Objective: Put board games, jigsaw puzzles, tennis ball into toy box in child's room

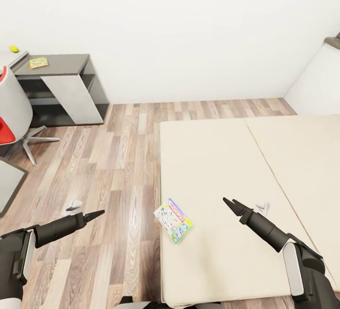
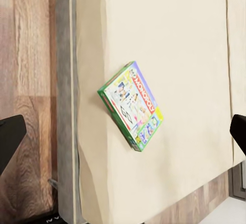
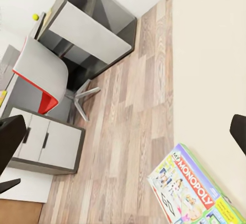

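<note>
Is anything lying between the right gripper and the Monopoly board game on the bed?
Nothing visible does. The board game lies flat near the bed's edge, and only bare beige mattress separates it from the right gripper, which hangs over the bed beside it.

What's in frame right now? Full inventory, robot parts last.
Monopoly box: 1, green-edged, multicolour; on bed near its floor-side edge
bed: 1, two beige pads
small flat box: 1, yellow, multicolour; on dark desk section
ball: 1, yellow-green; on pale desk top
desk: 1, dark grey with white panel; by wall
chair: 1, white and red; at desk
floor: wood planks
left end effector: black, over floor, empty
right end effector: black, over bed, empty
</note>
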